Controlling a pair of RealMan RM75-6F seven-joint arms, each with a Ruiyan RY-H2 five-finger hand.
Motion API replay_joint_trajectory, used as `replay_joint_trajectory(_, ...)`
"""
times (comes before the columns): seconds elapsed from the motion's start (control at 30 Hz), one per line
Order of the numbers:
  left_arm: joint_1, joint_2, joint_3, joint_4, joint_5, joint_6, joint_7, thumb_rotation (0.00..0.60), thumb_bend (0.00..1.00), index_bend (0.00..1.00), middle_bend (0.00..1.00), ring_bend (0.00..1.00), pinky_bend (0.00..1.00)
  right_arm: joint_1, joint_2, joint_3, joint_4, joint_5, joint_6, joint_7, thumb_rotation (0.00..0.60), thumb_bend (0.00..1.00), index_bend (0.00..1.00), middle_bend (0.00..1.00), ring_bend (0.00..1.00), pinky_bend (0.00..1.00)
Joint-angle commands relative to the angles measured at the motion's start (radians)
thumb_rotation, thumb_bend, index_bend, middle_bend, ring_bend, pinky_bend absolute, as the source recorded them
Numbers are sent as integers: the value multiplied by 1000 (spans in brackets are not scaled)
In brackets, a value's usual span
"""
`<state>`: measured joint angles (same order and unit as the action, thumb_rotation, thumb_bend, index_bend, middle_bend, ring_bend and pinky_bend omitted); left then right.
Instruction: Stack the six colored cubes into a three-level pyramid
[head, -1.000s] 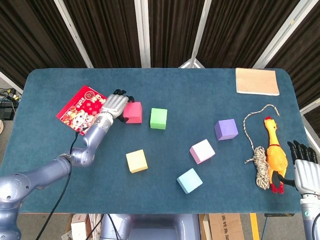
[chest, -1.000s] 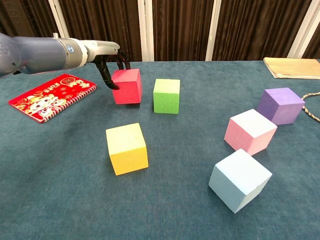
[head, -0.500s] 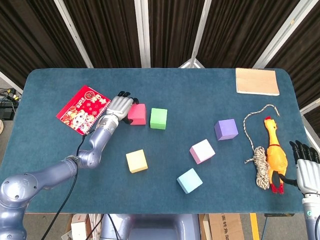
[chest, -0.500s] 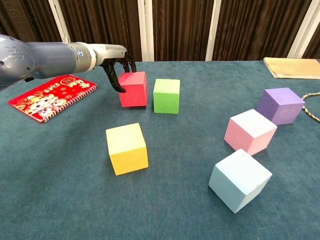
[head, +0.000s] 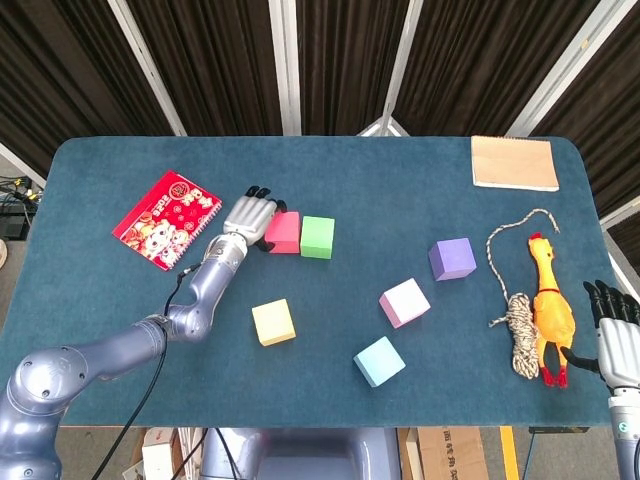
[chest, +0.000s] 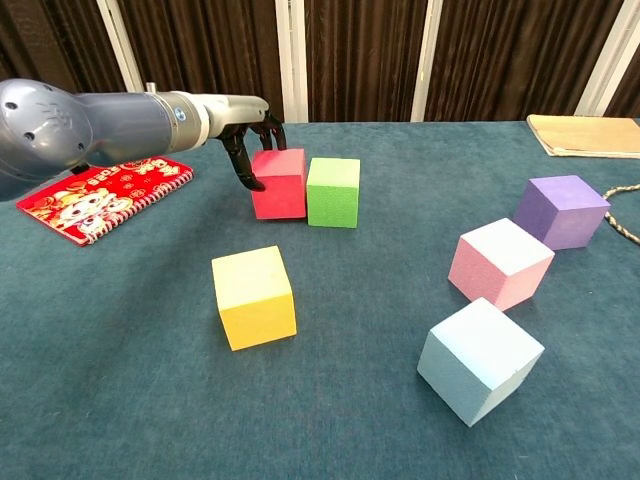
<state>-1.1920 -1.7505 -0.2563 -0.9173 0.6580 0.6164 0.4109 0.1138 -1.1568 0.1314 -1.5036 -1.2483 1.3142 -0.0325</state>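
My left hand (head: 250, 215) (chest: 250, 140) grips the red cube (head: 284, 232) (chest: 280, 185) from its left and back, fingers curled over it. The red cube stands on the table, its right face touching or nearly touching the green cube (head: 318, 237) (chest: 333, 192). A yellow cube (head: 273, 322) (chest: 254, 297) sits nearer the front. To the right lie the pink cube (head: 405, 302) (chest: 500, 263), the light blue cube (head: 379, 361) (chest: 479, 360) and the purple cube (head: 452, 259) (chest: 561, 211). My right hand (head: 618, 335) hangs off the table's front right corner, fingers apart and holding nothing.
A red booklet (head: 167, 218) (chest: 95, 195) lies left of my left hand. A tan notebook (head: 514, 163) (chest: 585, 135) rests at the back right. A rubber chicken (head: 548, 305) and a coiled rope (head: 518, 315) lie near the right edge.
My left hand has carried the red cube rightward, from a gap away to right beside the green cube. The right hand has barely moved in the head view.
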Motion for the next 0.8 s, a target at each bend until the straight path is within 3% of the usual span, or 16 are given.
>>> replay_joint_trajectory(0.03,-2,-5,1,4,-7,4,7,600,343,295,298,87,7,-1,1,0,0,0,0,2,600,186,50,63,28,0)
replay_joint_trajectory(0.8,-7,-18,-2,8,-9,5,20,600,343,293,295,87,6,-3,7,2,-4,0,3,12,600,185,50,64,28,0)
